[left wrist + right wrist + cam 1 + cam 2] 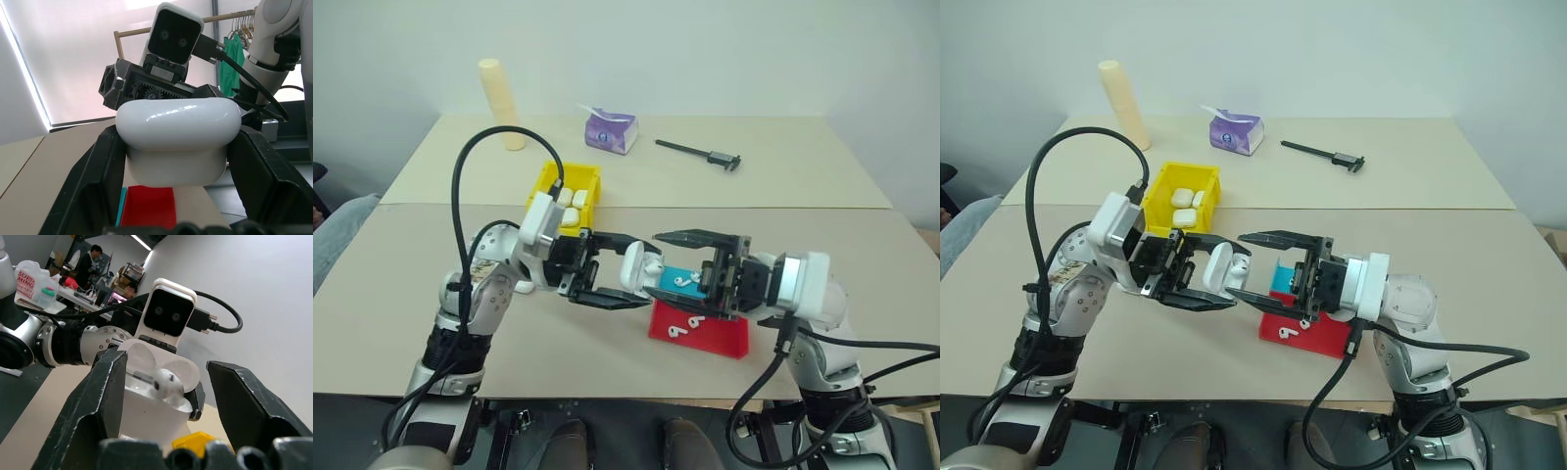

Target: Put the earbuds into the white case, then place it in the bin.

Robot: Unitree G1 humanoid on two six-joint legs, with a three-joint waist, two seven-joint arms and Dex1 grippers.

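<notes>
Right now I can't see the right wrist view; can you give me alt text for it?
The open white case, an earbud resting in it, sits between the right gripper's spread black fingers. The left gripper holds it, with a yellow bin corner below.

We see the head views evenly and softly lit, with only faint shadows under the arms on the beige table (862,245). In the left wrist view a bright window behind washes out the background, and a long highlight gleams on the white case (178,139). The black fingers (98,401) close to the right wrist lens look soft, and the room behind is blurred.
</notes>
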